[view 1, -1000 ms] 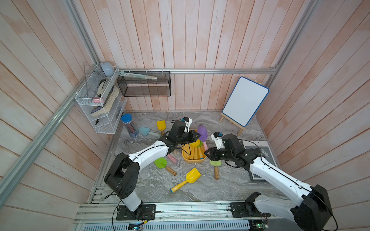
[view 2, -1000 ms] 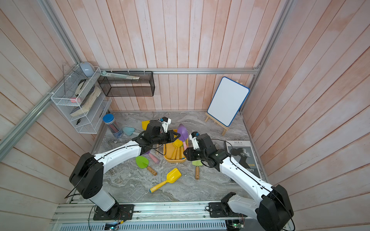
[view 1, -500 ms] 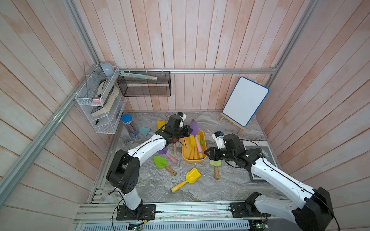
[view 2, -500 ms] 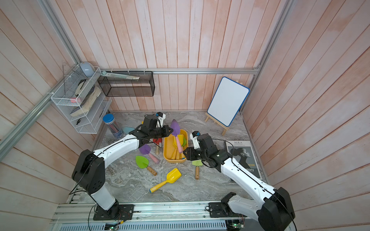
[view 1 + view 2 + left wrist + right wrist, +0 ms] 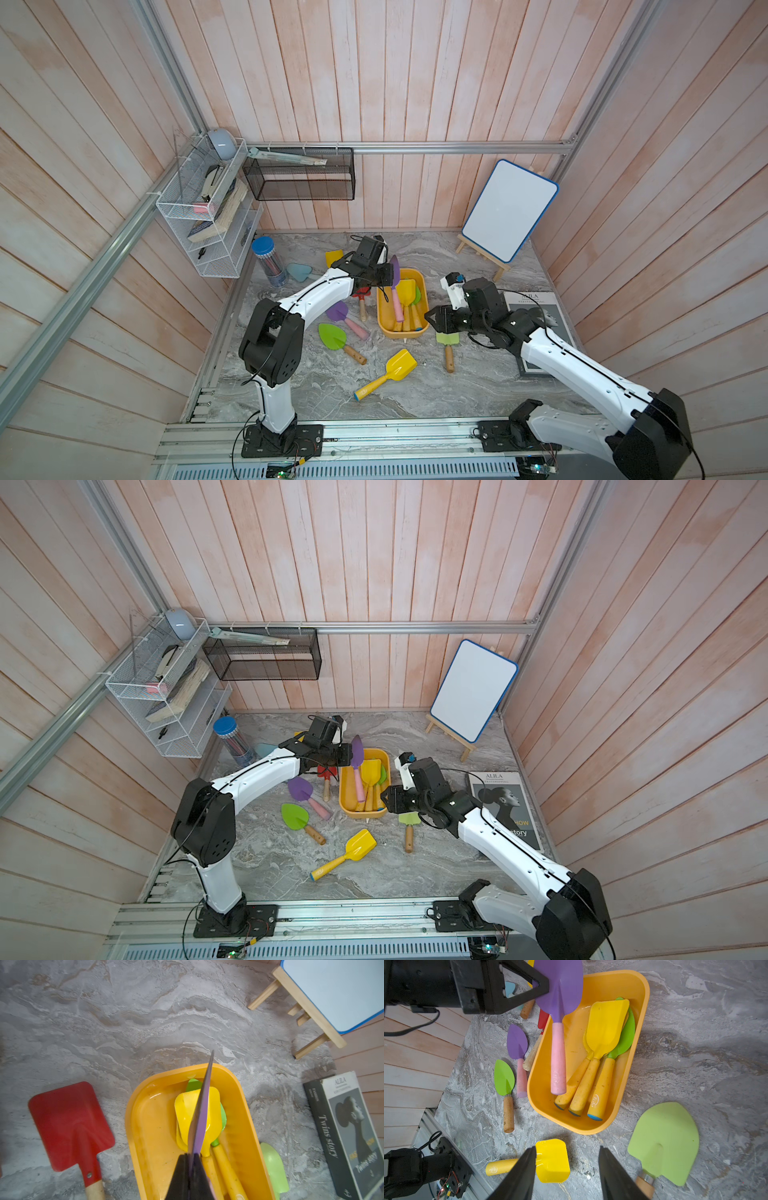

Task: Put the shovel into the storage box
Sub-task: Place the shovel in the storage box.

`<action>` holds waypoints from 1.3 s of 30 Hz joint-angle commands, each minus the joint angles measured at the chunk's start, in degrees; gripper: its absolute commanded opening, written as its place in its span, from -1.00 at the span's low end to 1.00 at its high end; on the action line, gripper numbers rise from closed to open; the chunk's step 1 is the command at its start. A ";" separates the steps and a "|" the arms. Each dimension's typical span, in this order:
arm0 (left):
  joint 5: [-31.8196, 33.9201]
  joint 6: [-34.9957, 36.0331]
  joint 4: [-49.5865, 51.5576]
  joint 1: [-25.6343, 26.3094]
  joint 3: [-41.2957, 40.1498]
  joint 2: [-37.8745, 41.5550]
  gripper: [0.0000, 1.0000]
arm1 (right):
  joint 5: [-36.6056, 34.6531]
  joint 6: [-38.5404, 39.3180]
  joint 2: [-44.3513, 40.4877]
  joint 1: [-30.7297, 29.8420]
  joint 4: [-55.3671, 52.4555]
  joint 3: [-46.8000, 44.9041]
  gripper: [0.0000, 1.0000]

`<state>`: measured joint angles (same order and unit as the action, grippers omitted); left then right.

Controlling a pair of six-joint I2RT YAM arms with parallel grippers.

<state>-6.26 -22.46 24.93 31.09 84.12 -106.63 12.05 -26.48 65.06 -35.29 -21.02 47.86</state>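
The storage box [image 5: 382,322] [image 5: 343,801] is a shallow yellow-orange tray in mid table, holding yellow shovels [image 5: 406,291] and a green one. My left gripper [image 5: 388,275] [image 5: 347,755] [image 5: 191,1157] is shut on the blade of a purple shovel [image 5: 395,269] [image 5: 356,749] [image 5: 200,1118] [image 5: 560,987]. Its pink handle hangs down over the box floor [image 5: 575,1039]. My right gripper [image 5: 430,321] [image 5: 385,802] [image 5: 566,1148] stands open and empty just off the box's near right corner, beside a light green shovel [image 5: 447,338] [image 5: 664,1142].
Loose on the table lie a yellow shovel [image 5: 399,365], a green leaf shovel [image 5: 332,336], a second purple shovel [image 5: 338,311] and a red shovel [image 5: 360,293]. A whiteboard easel [image 5: 507,212], a book [image 5: 536,303] and a pencil jar [image 5: 270,262] stand round the edges.
My left gripper has shifted slightly left and back with the purple shovel, which now hangs over the box's left half. The right jaws have opened a little; that arm has stayed put.
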 commanded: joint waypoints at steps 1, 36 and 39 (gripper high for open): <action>4.19 2.59 2.95 -0.01 3.08 -1.31 -1.00 | -0.54 0.38 0.59 -0.35 0.45 -0.48 0.07; 1.31 -0.67 12.80 0.35 10.12 -10.98 -1.00 | 0.15 1.16 2.88 -0.31 1.02 0.18 0.07; 1.99 -1.23 12.85 0.55 9.76 -10.47 -1.00 | 0.15 1.25 2.97 -0.29 1.06 0.14 0.07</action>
<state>-4.45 -22.55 37.21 31.24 92.68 -116.95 12.08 -26.24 67.51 -35.29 -20.60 47.81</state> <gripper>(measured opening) 0.055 0.533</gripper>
